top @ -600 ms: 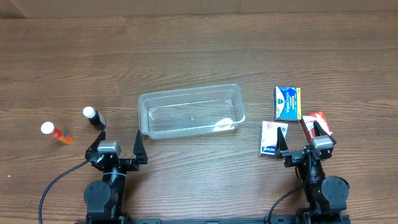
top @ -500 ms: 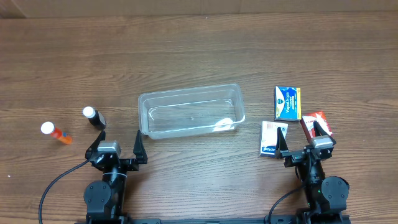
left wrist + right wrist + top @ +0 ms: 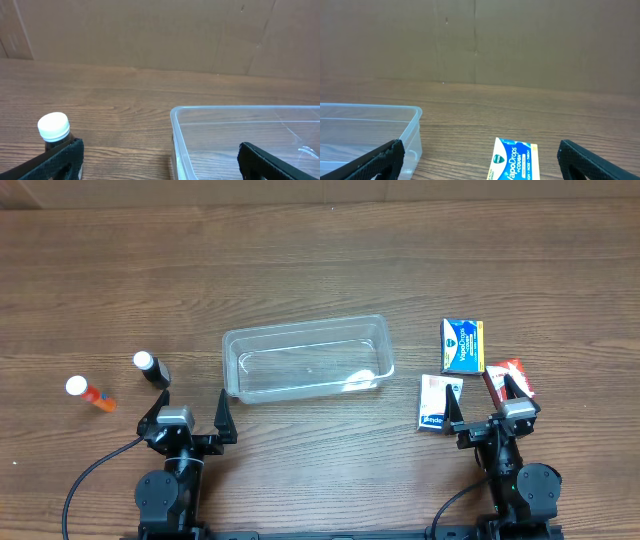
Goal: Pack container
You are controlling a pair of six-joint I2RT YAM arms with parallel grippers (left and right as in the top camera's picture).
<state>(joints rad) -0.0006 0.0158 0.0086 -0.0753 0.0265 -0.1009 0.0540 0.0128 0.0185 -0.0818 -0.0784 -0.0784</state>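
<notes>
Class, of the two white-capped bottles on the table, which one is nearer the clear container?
The dark bottle, which stands just left of the container. The orange bottle sits farther left, beyond the dark one, so it is farther from the container.

This seems to be a lab test bench: a wood-grain table [image 3: 400, 270] with a plain cardboard wall [image 3: 150, 35] standing behind it.

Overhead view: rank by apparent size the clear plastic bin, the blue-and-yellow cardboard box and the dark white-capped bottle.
1. Clear plastic rectangular bin, by far the largest.
2. Blue-and-yellow cardboard box.
3. Dark white-capped bottle, the smallest.
</notes>
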